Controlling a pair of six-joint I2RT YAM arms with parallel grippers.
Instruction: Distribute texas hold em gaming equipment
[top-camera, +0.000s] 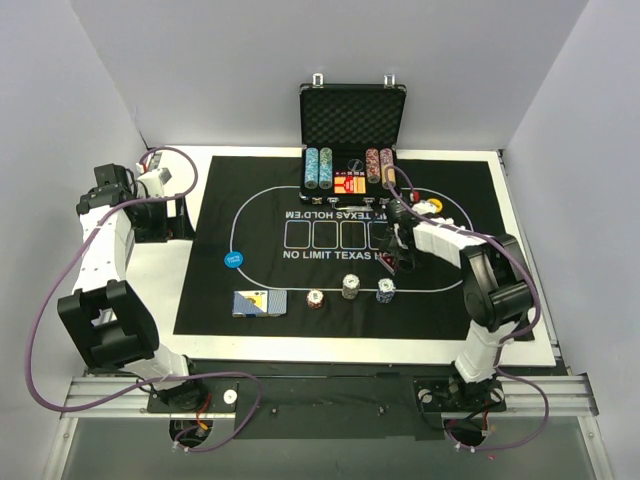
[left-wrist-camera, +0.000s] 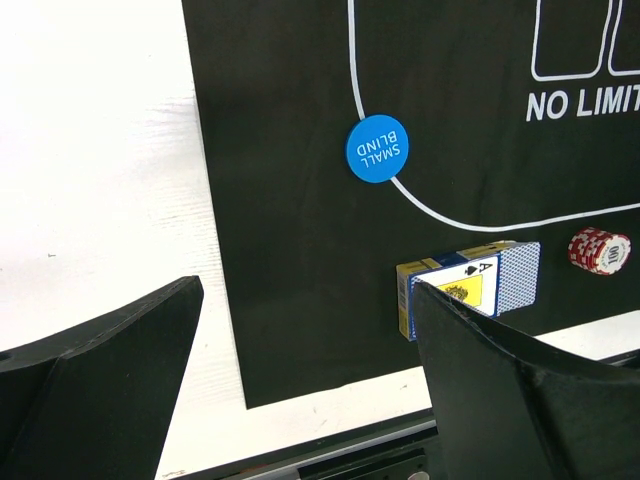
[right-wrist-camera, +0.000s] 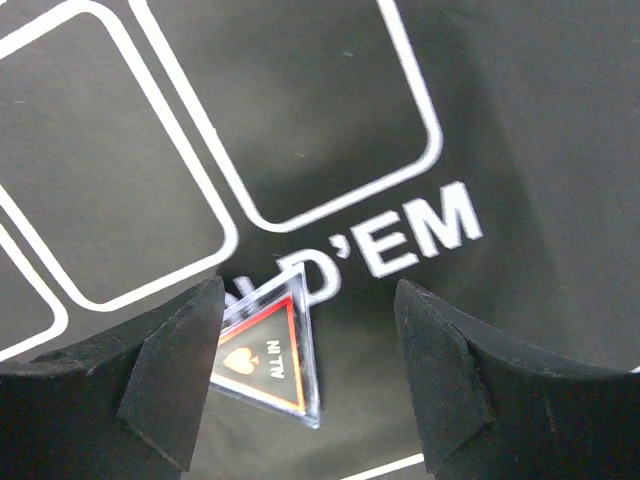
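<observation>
My right gripper (right-wrist-camera: 305, 370) hangs over the mat's "HOLD'EM" print, jaws apart around a clear triangular "ALL IN" marker (right-wrist-camera: 265, 355). The marker is tilted and lies close against the left finger (right-wrist-camera: 175, 370); the right finger stands well off it. In the top view this gripper (top-camera: 395, 255) is right of the card boxes. A blue card deck (top-camera: 259, 302) (left-wrist-camera: 470, 285) and red (top-camera: 315, 298), grey (top-camera: 350, 286) and blue (top-camera: 386, 290) chip stacks line the mat's near edge. A blue "SMALL BLIND" disc (top-camera: 234, 259) (left-wrist-camera: 377, 150) lies at the left. My left gripper (left-wrist-camera: 308, 300) is open and holds nothing.
The black mat (top-camera: 280, 200) covers most of the white table. An open black case (top-camera: 352, 140) at the far edge holds rows of chips. A yellow disc (top-camera: 435, 207) lies on the mat near the right arm. Bare white table (left-wrist-camera: 100, 200) flanks the mat's left side.
</observation>
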